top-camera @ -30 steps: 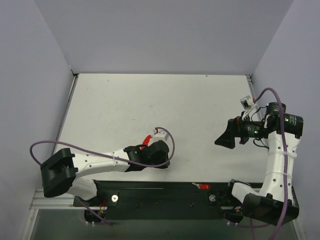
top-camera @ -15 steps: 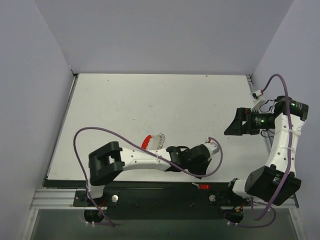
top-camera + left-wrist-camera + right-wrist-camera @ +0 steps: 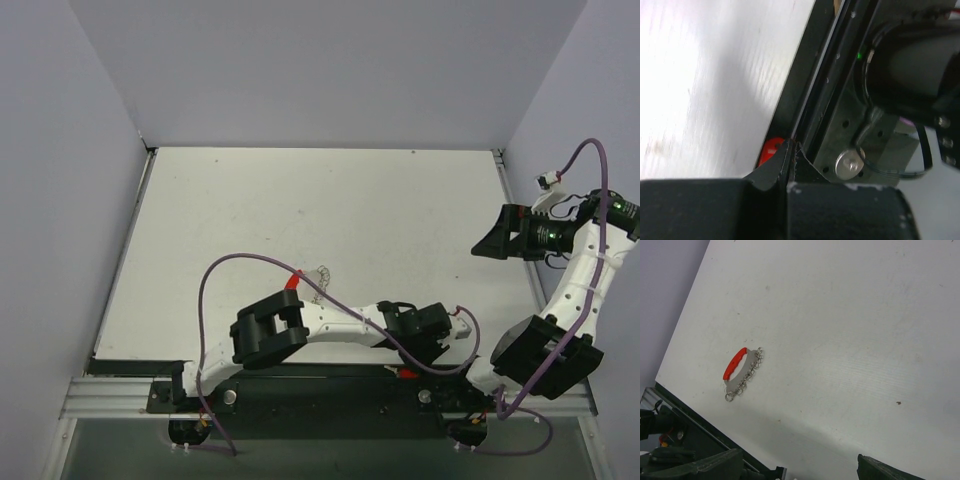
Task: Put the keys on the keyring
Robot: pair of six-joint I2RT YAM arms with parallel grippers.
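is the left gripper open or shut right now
Shut. In the left wrist view the left gripper has its two dark fingers meeting tip to tip, with no gap and nothing between them.

Thin silver metal keys [image 3: 752, 368], glossy red keyring [image 3: 734, 364] — matt white table [image 3: 850, 315]

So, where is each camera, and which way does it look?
Top external: above and behind both arms, looking down on the table; both show.
Left wrist: at the near edge, facing the rail; shut left gripper shows.
Right wrist: raised at right, facing keys and keyring; open right gripper shows.
Top and right wrist share the keyring.
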